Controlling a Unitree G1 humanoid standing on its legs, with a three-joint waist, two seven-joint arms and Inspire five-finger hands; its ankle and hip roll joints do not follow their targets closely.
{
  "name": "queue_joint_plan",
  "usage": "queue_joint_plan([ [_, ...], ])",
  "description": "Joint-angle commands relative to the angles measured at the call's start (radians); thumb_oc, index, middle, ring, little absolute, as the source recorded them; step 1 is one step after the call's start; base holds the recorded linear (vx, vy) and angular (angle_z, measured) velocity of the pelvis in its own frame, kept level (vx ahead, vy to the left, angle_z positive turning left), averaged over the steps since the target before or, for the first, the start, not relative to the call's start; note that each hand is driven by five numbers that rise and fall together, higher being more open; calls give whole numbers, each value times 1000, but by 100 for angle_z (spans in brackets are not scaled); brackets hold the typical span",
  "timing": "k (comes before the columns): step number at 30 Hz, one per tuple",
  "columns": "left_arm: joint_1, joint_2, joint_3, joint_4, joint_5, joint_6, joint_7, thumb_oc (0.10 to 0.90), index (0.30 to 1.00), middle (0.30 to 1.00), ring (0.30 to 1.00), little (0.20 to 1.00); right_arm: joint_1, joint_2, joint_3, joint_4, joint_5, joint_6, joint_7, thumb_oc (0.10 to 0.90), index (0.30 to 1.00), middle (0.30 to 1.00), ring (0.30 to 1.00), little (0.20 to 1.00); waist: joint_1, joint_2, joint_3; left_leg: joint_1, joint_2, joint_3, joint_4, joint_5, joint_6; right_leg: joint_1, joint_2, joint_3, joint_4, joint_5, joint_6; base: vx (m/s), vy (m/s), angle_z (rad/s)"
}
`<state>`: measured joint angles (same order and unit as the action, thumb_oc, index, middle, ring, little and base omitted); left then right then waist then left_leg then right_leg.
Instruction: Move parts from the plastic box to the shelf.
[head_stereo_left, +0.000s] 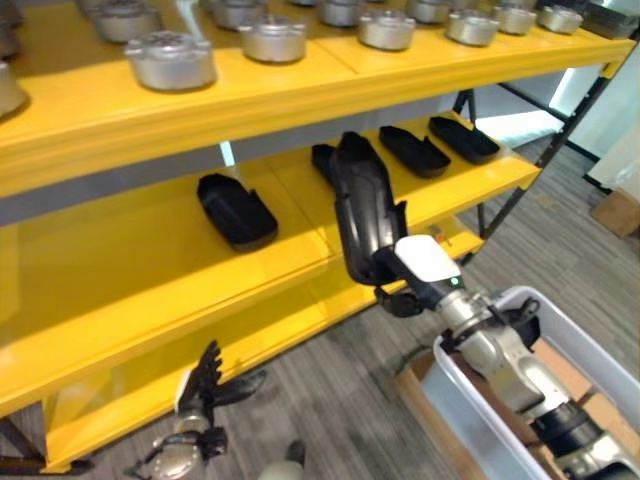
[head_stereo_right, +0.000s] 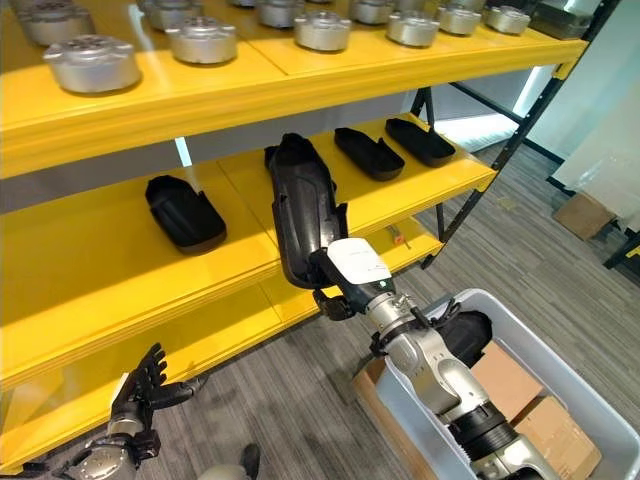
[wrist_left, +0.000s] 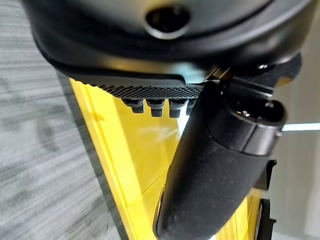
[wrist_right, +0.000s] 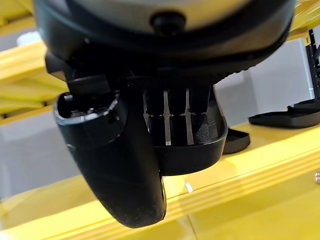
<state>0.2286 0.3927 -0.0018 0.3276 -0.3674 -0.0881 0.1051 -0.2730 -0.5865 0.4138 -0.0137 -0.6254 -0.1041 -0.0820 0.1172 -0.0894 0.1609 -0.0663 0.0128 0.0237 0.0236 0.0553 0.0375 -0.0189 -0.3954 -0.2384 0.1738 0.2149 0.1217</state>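
Yellow steel shelf (head_stereo_left: 150, 250) is spanning the scene in tiers, round silver castings (head_stereo_left: 170, 58) sitting on its upper level and 4 black moulded parts (head_stereo_left: 236, 208) lying along the middle one. A grey plastic box (head_stereo_right: 560, 360) is standing on the floor at lower right, holding cardboard cartons (head_stereo_right: 530, 420). The right hand (head_stereo_left: 405, 275) is clamped around a long black part (head_stereo_left: 362, 205), holding it upright just in front of the middle tier, above the floor. The left hand (head_stereo_right: 140, 385) is hanging low by the bottom tier, fingers spread and holding nothing.
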Motion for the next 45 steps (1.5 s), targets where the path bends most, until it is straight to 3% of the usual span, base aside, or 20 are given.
queue_joint_plan([
  [1, -68, 14, -30, -57, 30, -78, 7, 900, 1000, 1000, 1000, 1000, -125, -54, -90, -48, 39, -50, -58, 400, 300, 300, 300, 300, -24, 32, -62, 119, -65, -22, -99, -64, 31, -57, 220, 25, 36, -196, -2, 68, -13, 25],
  [2, -60, 6, -33, -54, 27, -75, 5, 900, 1000, 1000, 1000, 1000, -122, -55, -86, -55, 65, -64, -55, 400, 300, 300, 300, 300, -35, 24, -69, 113, -75, -44, -102, -57, 33, -78, 312, 60, 42, -242, -27, 32, -36, 27],
  [3, -56, 3, -34, -53, 27, -73, 4, 900, 1000, 1000, 1000, 1000, -121, -56, -83, -58, 74, -68, -54, 400, 300, 300, 300, 300, -40, 20, -74, 103, -82, -52, -102, -48, 32, -82, 344, 81, 22, -244, -35, 8, -37, 30],
  [4, -55, 3, -33, -54, 27, -73, 4, 900, 1000, 1000, 1000, 1000, -121, -56, -82, -58, 74, -68, -54, 400, 300, 300, 300, 300, -41, 20, -76, 102, -81, -53, -102, -49, 31, -82, 346, 81, 19, -244, -36, -13, -24, 37],
  [6, -54, -3, -41, -47, 21, -74, 3, 900, 1000, 1000, 1000, 1000, -120, -66, -80, -66, 86, -75, -52, 400, 300, 300, 300, 300, -56, 17, -73, 88, -94, -78, -87, -46, 25, -89, 388, 165, -21, -238, -45, 11, -62, 38],
  [11, -13, -34, -35, -64, -6, -78, -2, 900, 1000, 1000, 1000, 1000, -94, -74, -92, -70, 107, -80, -45, 400, 300, 300, 300, 300, -44, 19, -97, 83, -92, -87, -75, -41, 10, 1, 377, 127, -168, -190, -47, 57, -128, 23],
  [15, -5, -39, -34, -63, -11, -75, -5, 900, 1000, 1000, 1000, 1000, -80, -86, -103, -84, 116, -86, -43, 400, 300, 300, 300, 300, -40, 21, -95, 80, -83, -106, -67, -46, -5, 30, 376, 95, -211, -186, -51, 39, -98, 28],
  [21, -12, -41, -46, -69, -25, -75, -7, 900, 1000, 1000, 1000, 1000, -109, -122, -104, -96, 122, -89, -53, 400, 300, 300, 300, 300, -25, 23, -41, -7, -90, -99, 95, -78, -38, 41, 350, 30, -212, -186, -63, -38, -63, 32],
  [24, -36, -45, -61, -65, -34, -70, -6, 900, 1000, 1000, 1000, 1000, -118, -144, -116, -102, 106, -75, -71, 400, 300, 300, 300, 300, -47, 16, -21, -40, 18, 35, 122, -69, -61, 36, 322, -20, -203, -191, -63, -60, 12, 84],
  [26, -48, -44, -64, -63, -32, -70, -1, 900, 1000, 1000, 1000, 1000, -106, -142, -128, -105, 102, -68, -82, 400, 300, 300, 300, 300, -52, 8, -24, -38, 94, 54, 103, -35, -79, 42, 310, -40, -202, -199, -64, 19, 44, 42],
  [27, -59, -39, -63, -57, -29, -66, 9, 900, 1000, 1000, 1000, 1000, -88, -151, -144, -115, 108, -64, -93, 400, 300, 300, 300, 300, -63, 6, -31, -38, 199, 66, 67, 43, -104, 43, 294, -62, -186, -215, -64, 34, 56, 22],
  [28, -60, -38, -65, -57, -29, -66, 9, 900, 1000, 1000, 1000, 1000, -84, -152, -147, -117, 109, -64, -92, 400, 300, 300, 300, 300, -66, 9, -32, -33, 203, 61, 49, 55, -110, 41, 299, -68, -181, -220, -68, 50, 107, 34],
  [29, -60, -41, -68, -55, -32, -64, 9, 900, 1000, 1000, 1000, 1000, -78, -154, -153, -121, 113, -62, -94, 400, 300, 300, 300, 300, -70, 12, -36, -28, 244, 65, 27, 93, -120, 42, 290, -79, -172, -228, -66, 49, 92, 54],
  [30, -63, -39, -69, -56, -34, -63, 13, 900, 1000, 1000, 1000, 1000, -72, -160, -160, -125, 116, -60, -100, 400, 300, 300, 300, 300, -77, 23, -41, -20, 299, 64, -31, 168, -145, 41, 289, -92, -156, -244, -66, 72, 176, 73],
  [32, -58, -41, -69, -57, -36, -61, 13, 900, 1000, 1000, 1000, 1000, -69, -166, -164, -128, 114, -55, -103, 400, 300, 300, 300, 300, -78, 42, -48, 2, 341, 40, -89, 249, -180, 41, 287, -98, -140, -258, -57, 93, 230, 49],
  [33, -43, -48, -61, -72, -44, -60, 10, 900, 1000, 1000, 1000, 1000, -77, -173, -158, -124, 112, -55, -103, 400, 300, 300, 300, 300, -69, 67, -55, 36, 335, -19, -102, 223, -192, 45, 285, -81, -119, -270, -51, 120, 282, 3],
  [37, -38, -45, -63, -69, -41, -60, -6, 900, 1000, 1000, 1000, 1000, -81, -178, -165, -124, 103, -56, -95, 400, 300, 300, 300, 300, -70, 83, -75, 38, 316, 12, -103, 170, -195, 59, 258, -84, -103, -271, -47, 98, 195, -10],
  [41, -45, -14, -69, -71, -21, -58, -17, 900, 1000, 1000, 1000, 1000, -57, -168, -191, -133, 92, -46, -93, 400, 300, 300, 300, 300, -57, 71, -80, 52, 252, 8, -89, 98, -173, 105, 199, -117, -108, -254, -17, 99, 255, 26],
  [42, -49, 0, -70, -75, -9, -56, -19, 900, 1000, 1000, 1000, 1000, -49, -163, -200, -139, 84, -43, -90, 400, 300, 300, 300, 300, -53, 62, -84, 56, 218, 6, -89, 74, -162, 121, 170, -135, -113, -241, 1, 70, 245, 63],
  [45, -55, 13, -67, -73, 2, -53, -14, 900, 1000, 1000, 1000, 1000, -53, -153, -198, -141, 66, -37, -83, 400, 300, 300, 300, 300, -46, 48, -94, 60, 174, 1, -94, 47, -144, 138, 133, -158, -126, -220, 25, 61, 249, 43],
])
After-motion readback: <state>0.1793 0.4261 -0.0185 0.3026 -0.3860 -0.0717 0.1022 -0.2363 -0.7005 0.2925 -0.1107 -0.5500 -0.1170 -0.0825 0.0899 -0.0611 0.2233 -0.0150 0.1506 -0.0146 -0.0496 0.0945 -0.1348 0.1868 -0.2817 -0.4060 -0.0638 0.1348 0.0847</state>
